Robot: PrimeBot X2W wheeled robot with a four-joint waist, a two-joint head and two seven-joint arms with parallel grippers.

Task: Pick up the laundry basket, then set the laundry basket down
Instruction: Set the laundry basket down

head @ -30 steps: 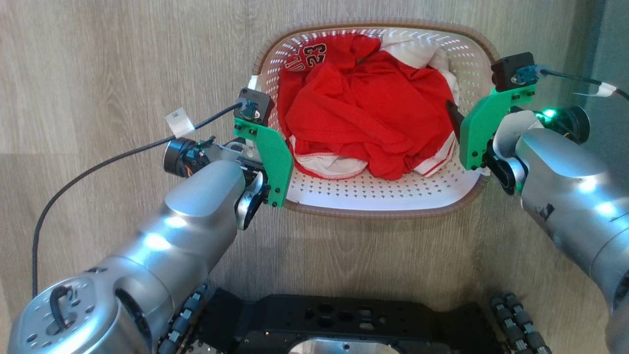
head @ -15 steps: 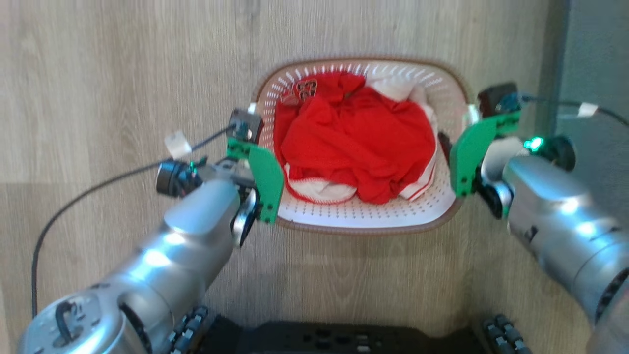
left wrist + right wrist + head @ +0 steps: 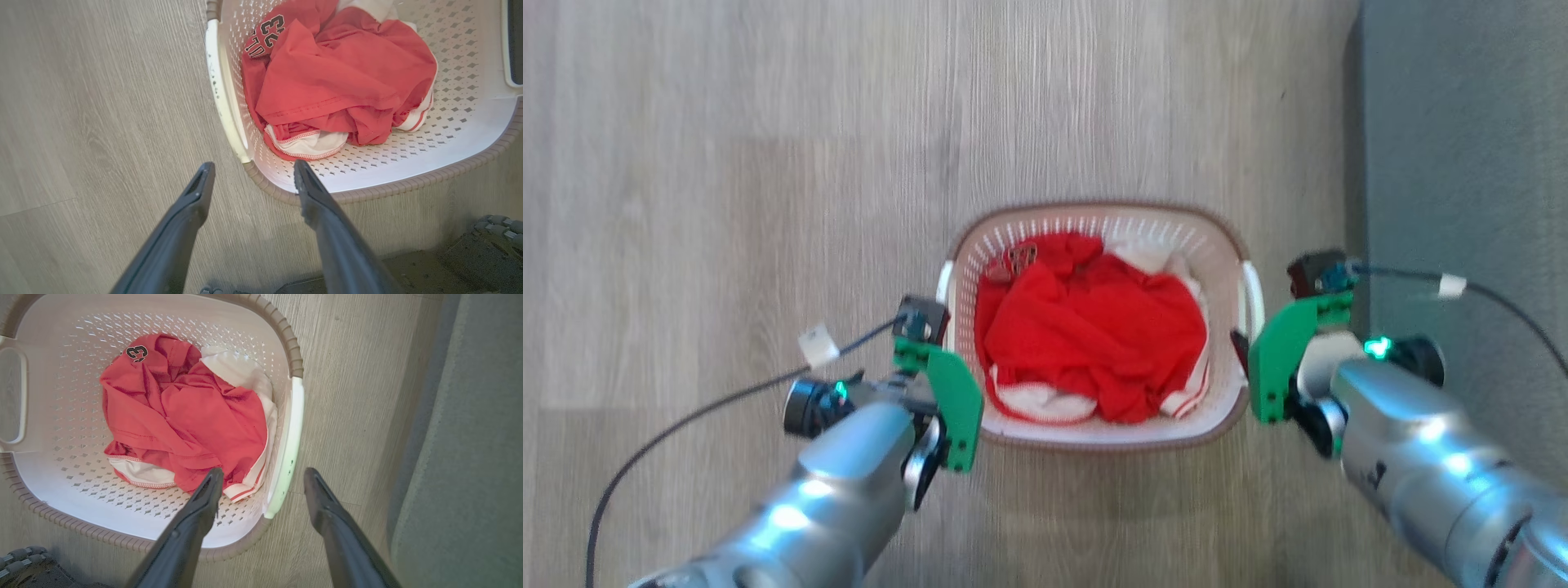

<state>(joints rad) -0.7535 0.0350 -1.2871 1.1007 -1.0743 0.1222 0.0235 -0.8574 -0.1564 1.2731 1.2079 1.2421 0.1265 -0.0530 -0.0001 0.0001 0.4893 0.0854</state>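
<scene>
At the far left of the head view you have bare wood-look floor, and a white cable tag sits just beside your left arm at the lower left. Your left gripper stands with its two dark fingers well apart and holds nothing. In the left wrist view one fingertip is over the floor outside the basket and the other over the perforated near wall. They straddle the near end of the white left handle, though you cannot tell whether either touches it. The laundry basket sits on the floor at the centre of the head view, a little below the middle, between your two arms. Inside it lies a crumpled red garment with white trim and a number printed near its upper left. To the right, your right gripper is likewise spread and empty. One of its fingers is over the clothes inside and the other over the floor outside, with the white right handle between them. A grey sofa runs down the right edge.
</scene>
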